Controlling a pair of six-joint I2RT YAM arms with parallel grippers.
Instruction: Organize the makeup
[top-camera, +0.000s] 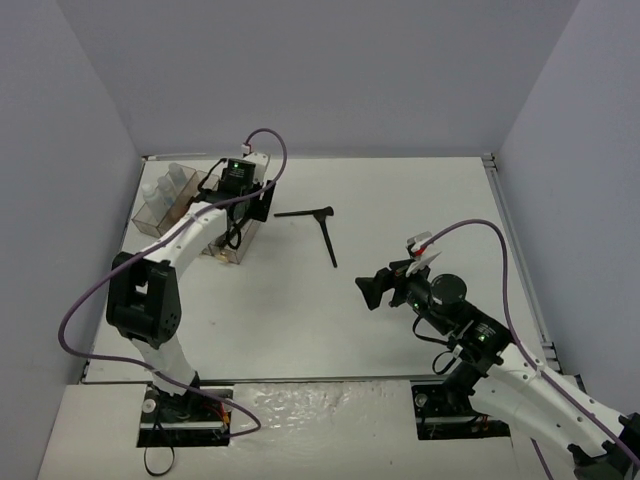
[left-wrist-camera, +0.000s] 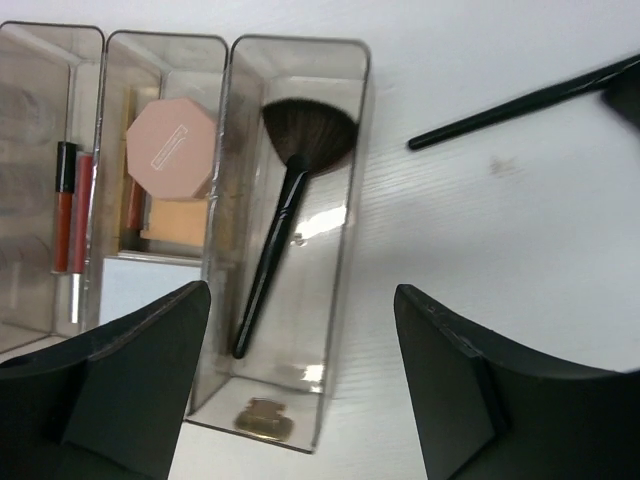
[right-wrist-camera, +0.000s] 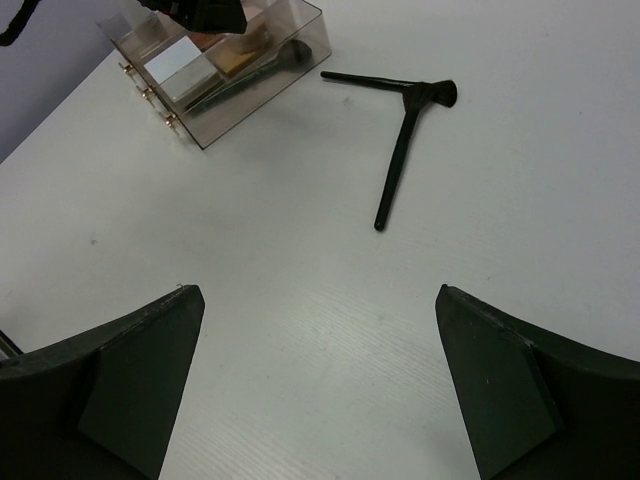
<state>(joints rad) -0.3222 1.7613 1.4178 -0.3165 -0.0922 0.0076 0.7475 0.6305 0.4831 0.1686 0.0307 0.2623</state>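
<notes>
The top view looks steeply down from above and behind the arm bases, far enough off to hold the whole surface (top-camera: 400, 200) and the two black brushes (top-camera: 326, 240). The left wrist view hangs close over the clear organizer (left-wrist-camera: 350, 200), facing almost straight down past the left tool (left-wrist-camera: 300, 292), with one brush handle crossing its upper right corner. The right wrist view, past the right tool (right-wrist-camera: 320, 290), slants across the surface from farther back and takes in the same organizer and both brushes.
</notes>
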